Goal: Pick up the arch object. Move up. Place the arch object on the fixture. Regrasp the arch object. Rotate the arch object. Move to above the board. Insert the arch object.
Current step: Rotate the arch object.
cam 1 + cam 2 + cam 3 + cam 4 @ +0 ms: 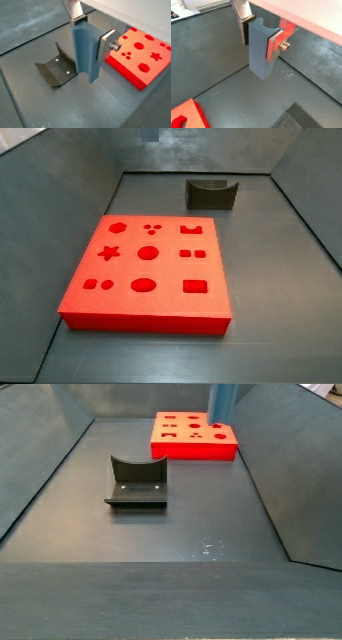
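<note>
End effector [89, 30] clamping smooth grey-blue arch object [86, 52], above floor

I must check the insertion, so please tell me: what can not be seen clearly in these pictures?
- The gripper: shut on the arch object in both wrist views; its fingers are outside both side views.
- The board: its arch cutout is too small to compare.
- The fixture: its far side is hidden.
</note>
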Robot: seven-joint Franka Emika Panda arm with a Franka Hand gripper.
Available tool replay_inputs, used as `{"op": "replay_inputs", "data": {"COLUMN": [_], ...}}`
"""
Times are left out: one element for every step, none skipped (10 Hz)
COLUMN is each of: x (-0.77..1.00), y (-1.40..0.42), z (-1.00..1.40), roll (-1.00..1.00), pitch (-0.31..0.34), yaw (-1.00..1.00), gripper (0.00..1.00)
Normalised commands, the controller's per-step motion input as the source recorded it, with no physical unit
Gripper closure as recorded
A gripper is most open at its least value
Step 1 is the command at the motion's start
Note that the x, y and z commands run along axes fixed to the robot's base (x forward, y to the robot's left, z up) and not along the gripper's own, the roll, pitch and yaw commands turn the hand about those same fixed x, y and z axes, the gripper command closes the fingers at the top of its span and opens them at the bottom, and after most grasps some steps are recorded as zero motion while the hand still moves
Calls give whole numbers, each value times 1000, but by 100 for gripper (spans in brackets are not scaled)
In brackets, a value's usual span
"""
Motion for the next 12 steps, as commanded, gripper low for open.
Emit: {"op": "replay_inputs", "data": {"x": [9,0,9,18,15,14,14,16,21,24,25,25], "y": [15,0,1,3,4,7,9,11,16,18,22,25], "z": [11,-1000,-1000,-1000,-1000,-1000,-1000,-1000,-1000,-1000,-1000,-1000], "roll": [-145,-145,-143,-142,-143,-144,-144,-145,-146,-146,-148,-149], "pitch": [79,78,58,24,0,-32,-43,-44,-39,-38,-41,-44], "yaw": [-254,-157,-117,-93,-79,-70,-65,-62,-55,-52,-47,-43], "gripper": [100,100,100,100,100,100,100,100,100,100,100,100]}}
